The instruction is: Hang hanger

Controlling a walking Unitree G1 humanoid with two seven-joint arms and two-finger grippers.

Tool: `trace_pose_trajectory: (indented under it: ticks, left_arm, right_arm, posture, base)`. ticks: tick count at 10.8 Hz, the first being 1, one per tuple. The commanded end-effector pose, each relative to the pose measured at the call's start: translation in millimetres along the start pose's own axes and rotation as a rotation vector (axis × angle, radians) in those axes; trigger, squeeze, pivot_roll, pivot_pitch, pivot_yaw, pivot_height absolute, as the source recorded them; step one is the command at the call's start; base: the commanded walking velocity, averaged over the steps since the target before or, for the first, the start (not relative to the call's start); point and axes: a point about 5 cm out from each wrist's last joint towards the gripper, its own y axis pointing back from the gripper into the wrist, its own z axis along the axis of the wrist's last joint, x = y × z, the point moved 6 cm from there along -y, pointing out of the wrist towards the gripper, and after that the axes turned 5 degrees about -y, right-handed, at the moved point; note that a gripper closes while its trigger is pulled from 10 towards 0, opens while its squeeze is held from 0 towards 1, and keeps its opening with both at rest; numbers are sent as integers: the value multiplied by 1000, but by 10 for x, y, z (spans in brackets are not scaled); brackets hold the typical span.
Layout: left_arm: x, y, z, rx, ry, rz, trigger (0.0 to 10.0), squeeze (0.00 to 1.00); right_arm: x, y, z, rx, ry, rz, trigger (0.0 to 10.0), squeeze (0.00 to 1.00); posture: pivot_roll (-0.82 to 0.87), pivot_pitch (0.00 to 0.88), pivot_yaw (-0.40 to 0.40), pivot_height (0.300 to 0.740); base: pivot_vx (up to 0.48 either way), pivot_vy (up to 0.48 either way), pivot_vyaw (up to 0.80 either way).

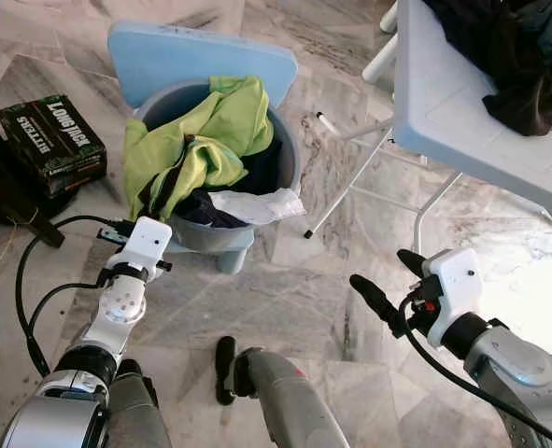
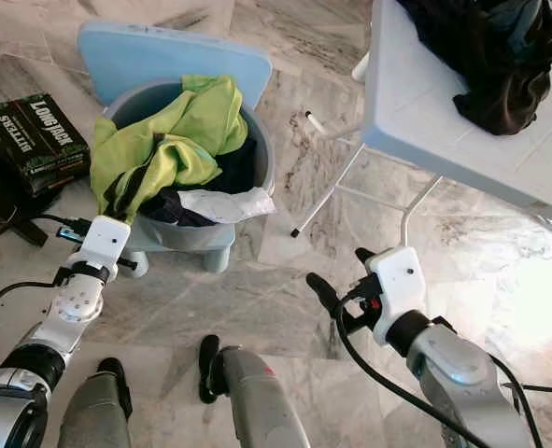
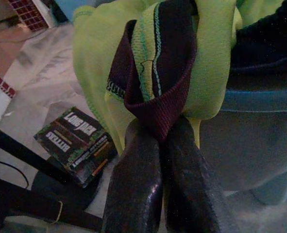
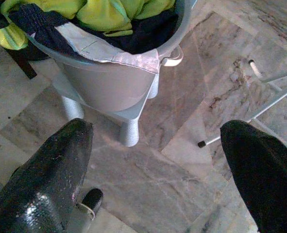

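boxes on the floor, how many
1: a black box lies on the marble floor to the robot's left of the laundry bucket. Others may be out of frame.

daylight glares white on the marble floor (image 1: 537,280) at right; the wrist views are dimmer, softly blurred.

- Two silver arms are noted, each ended by a white wrist housing.
- Left gripper (image 3: 165,145): two long black glossy fingers, scuffed.
- Right gripper (image 1: 386,278): black fingers of the same pattern; a red detail is seen at the wrist.
- Black cables are routed along both forearms.
- Small dark screws are seen on the white left wrist casing.
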Motion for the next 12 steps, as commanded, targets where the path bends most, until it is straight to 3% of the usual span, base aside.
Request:
trace_pose_trajectory:
  ticks: [1,4,6,7,8,9,10,11,12]
  left_arm:
    - [-129,59,7,-11,7,-26,0,0]
    - [-119,81,151,-73,43,8,0,0]
    - [-35,8,645,-220,257,58,0,0]
    - [-20,-28,753,-231,377,62,0,0]
    - [-118,-60,1050,-287,570,-7,0,0]
    - [-227,-55,1145,-289,645,-64,0,0]
    - [-549,14,1072,-230,590,-189,2667,0]
    - [-760,97,911,-147,554,-263,4941,0]
    - [-758,112,808,-91,532,-272,10000,0]
  right_arm:
    - [-39,36,-91,39,-2,-12,10000,0]
    - [-42,29,-120,45,15,-15,10000,0]
    - [-50,12,-137,50,22,-18,10000,0]
    - [-52,3,-137,49,24,-20,10000,0]
    - [-46,-5,-143,49,30,-21,10000,0]
    - [-46,-9,-147,49,33,-22,10000,0]
    - [-34,-15,-154,48,37,-25,10000,0]
    - [-37,-13,-152,47,43,-30,10000,0]
    - [-47,0,-163,49,45,-35,10000,0]
  posture:
    - [-266,327,-311,740]
    - [-260,321,-304,740]
    - [-259,321,-305,740]
    - [-259,321,-305,740]
    - [-249,326,-307,740]
    - [-245,328,-306,740]
    - [-245,327,-300,740]
    - [-249,329,-299,740]
    - [-246,330,-300,740]
  base:
    - [0,0,0]
    - [0,0,0]
    - [0,0,0]
    - [0,0,0]
    - [0,0,0]
    - [0,0,0]
    - [0,0,0]
    - [0,0,0]
    - [0,0,0]
